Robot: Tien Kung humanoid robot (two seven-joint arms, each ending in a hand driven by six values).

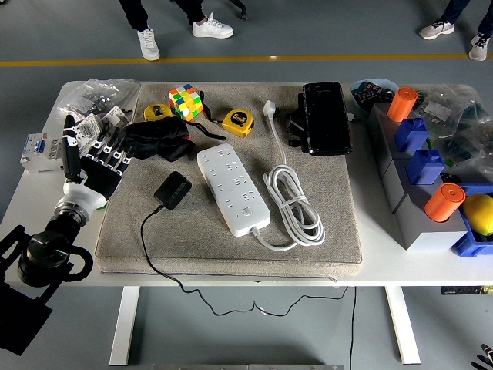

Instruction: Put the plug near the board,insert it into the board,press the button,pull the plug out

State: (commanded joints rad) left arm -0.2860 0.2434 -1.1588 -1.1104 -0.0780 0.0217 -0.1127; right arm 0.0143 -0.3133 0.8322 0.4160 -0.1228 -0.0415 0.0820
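Well apart: plug on mat, right of left hand (fingers spread).

A workshop or lab floor is showing: grey concrete with a yellow line beyond the white table.

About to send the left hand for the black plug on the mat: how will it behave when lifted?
The black plug looks blocky and rigid, so it should probably grip firmly. Its thin cable trails off the table's near edge and will likely drag, tugging the plug. It lies flat, so unlikely to roll.
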